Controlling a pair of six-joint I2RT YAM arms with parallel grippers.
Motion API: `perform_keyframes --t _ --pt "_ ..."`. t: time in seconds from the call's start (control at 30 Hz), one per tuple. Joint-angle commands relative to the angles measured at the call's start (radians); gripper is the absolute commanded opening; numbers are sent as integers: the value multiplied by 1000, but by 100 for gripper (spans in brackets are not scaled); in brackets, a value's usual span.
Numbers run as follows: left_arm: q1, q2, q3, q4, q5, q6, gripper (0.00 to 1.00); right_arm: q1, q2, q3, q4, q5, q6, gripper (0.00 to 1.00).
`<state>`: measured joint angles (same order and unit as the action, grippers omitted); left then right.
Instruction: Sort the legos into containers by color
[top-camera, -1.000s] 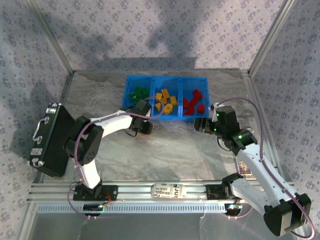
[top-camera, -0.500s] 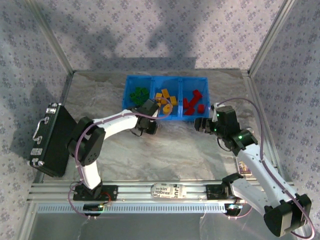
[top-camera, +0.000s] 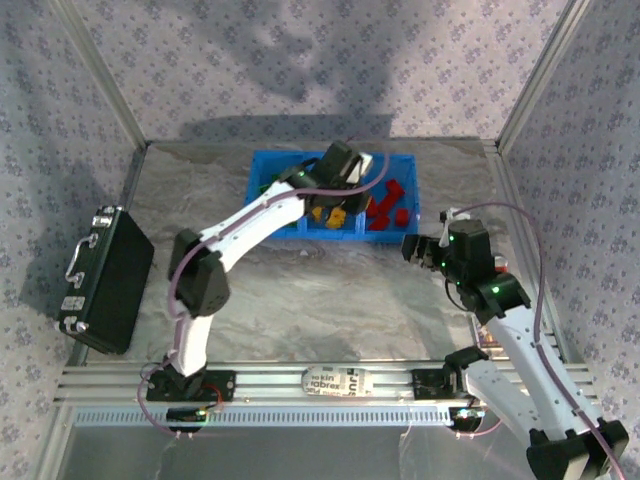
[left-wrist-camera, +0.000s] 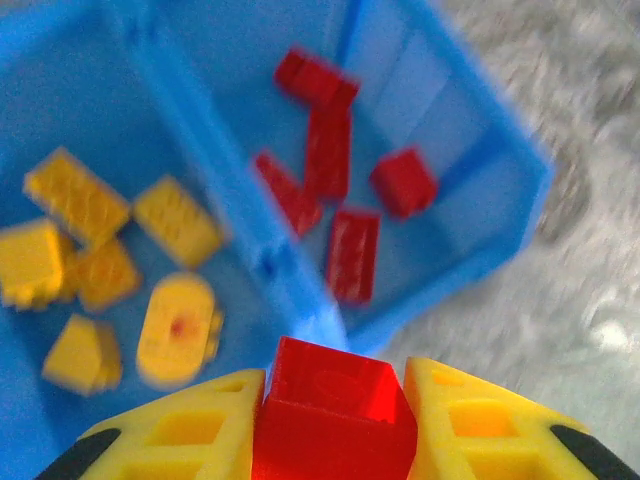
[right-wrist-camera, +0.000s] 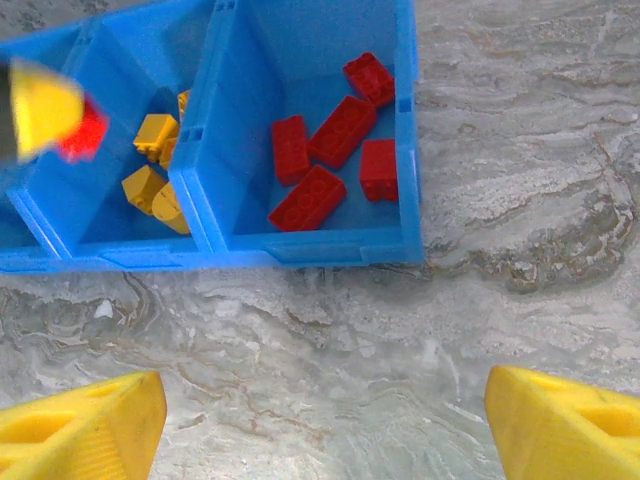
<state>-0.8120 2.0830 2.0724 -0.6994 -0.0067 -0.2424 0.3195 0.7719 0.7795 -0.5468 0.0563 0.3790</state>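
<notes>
Jaws of your left gripper (left-wrist-camera: 334, 432) pinch a red lego (left-wrist-camera: 335, 380) over the blue tray (right-wrist-camera: 300, 247), while your right gripper (right-wrist-camera: 320, 425) hangs spread nearby.

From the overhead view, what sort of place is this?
Probably a lab robot cell, not a home: patterned fabric walls, an aluminium mounting rail at the edge of a marble-look tabletop, and a blue tray of colour-sorted legos.

I am working in a robotics lab cell: patterned grey fabric walls (top-camera: 300, 60) on silver aluminium posts (top-camera: 102, 80) are enclosing my marble-look bench (top-camera: 320, 300) and slotted mounting rail (top-camera: 260, 378).
</notes>
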Motion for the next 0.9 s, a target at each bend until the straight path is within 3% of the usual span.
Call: perform_keyframes --t 0.0,0.07,0.1,0.4,0.6,0.67,0.73,0.8,0.87 --pt "-4 264 427 -329 8 91 44 -7 -16 -13 -25 -2 19 85" --pt "-1 521 957 -610 1 110 68 -9 -27 -9 -38 1 14 85" --pt "0 579 1069 -688 1 109 76 -12 -38 -8 -49 5 12 85" --pt "-16 438 964 -769 -38 189 77 -53 -36 -27 -36 -27 -12 85" --pt "-12 241 620 -777 -63 251 70 -70 -31 -26 -36 -28 -26 87" --pt "-12 71 305 -592 -58 254 72 -76 -30 -39 -23 -36 -25 90" --pt "5 -170 -117 -287 -28 236 81 -82 -22 -46 -18 -32 -23 93" --pt "45 -350 -397 -80 1 179 85 -90 -17 -44 -19 -24 -20 96" --pt "89 -477 -579 14 -28 118 85 -95 -16 -46 -14 2 -13 98"
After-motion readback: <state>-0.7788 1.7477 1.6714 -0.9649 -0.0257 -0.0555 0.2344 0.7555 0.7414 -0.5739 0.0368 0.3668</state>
